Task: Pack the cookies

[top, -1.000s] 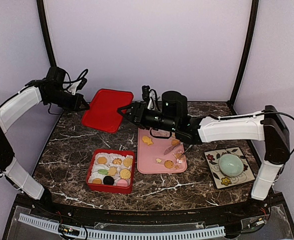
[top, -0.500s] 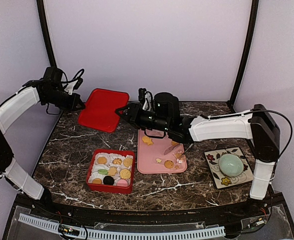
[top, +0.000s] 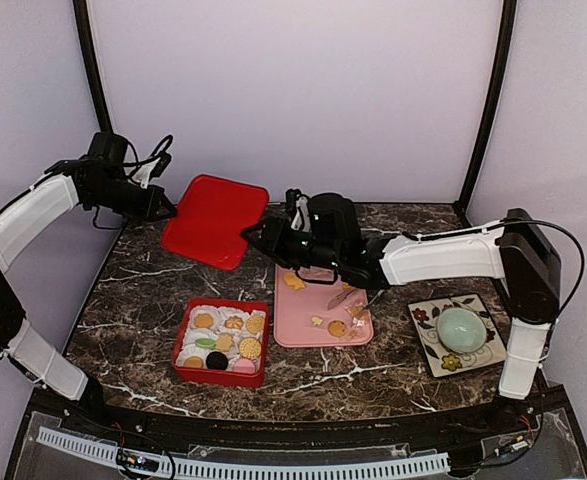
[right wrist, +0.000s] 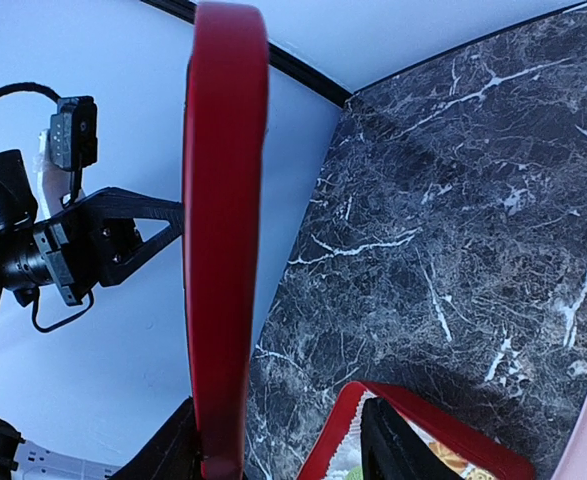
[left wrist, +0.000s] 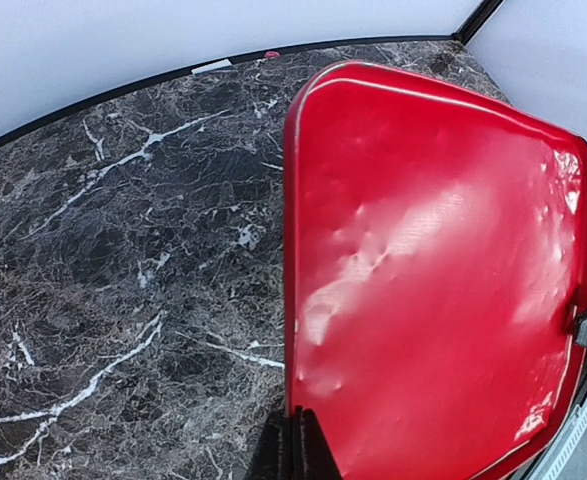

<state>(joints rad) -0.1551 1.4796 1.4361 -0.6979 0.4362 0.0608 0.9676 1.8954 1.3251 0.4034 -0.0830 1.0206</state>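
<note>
The left pincer (top: 169,211) is clamped on a glossy, dented red plastic lid (top: 213,218) with rounded corners, held above the marbled worktop (top: 143,290). The right pincer (top: 249,232) straddles the opposite rim, parted. Nearer than both, flat golden cookies (top: 223,335) fill a square red box (top: 186,372).

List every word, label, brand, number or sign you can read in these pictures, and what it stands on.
None can be read.
The red lid, red box, pink tray and flowered plate bear no writing.
A pale tag at the table edge is too small to read.
</note>
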